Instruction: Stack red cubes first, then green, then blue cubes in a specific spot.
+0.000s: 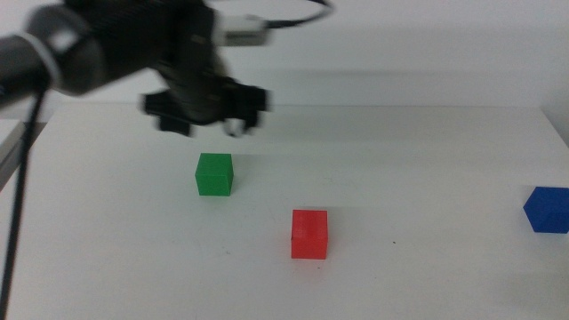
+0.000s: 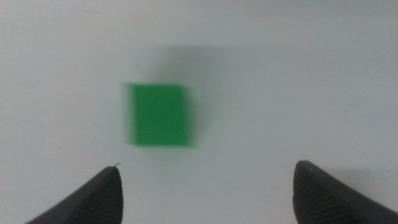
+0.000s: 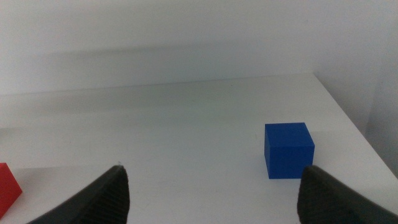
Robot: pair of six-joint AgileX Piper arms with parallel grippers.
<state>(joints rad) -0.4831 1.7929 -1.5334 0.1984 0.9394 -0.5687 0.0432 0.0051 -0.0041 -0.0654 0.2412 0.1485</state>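
The green cube (image 1: 214, 173) sits left of centre on the white table. Above and just behind it hovers my left gripper (image 1: 206, 123), blurred by motion. In the left wrist view the green cube (image 2: 160, 115) lies below the left gripper (image 2: 208, 180), whose jaws are wide open and empty. The red cube (image 1: 309, 234) stands alone near the table's middle. The blue cube (image 1: 547, 210) rests at the far right. My right gripper (image 3: 214, 180) is open and empty, out of the middle view, facing the blue cube (image 3: 288, 149) with the red cube (image 3: 7, 186) at the picture's edge. No scribble mark of the specific spot shows.
A tiny dark dot (image 1: 394, 242) marks the tabletop right of the red cube. The table's far edge (image 1: 400, 108) runs behind the left arm, and its right edge (image 3: 348, 118) passes close to the blue cube. The left arm's cable (image 1: 18, 204) hangs at the left.
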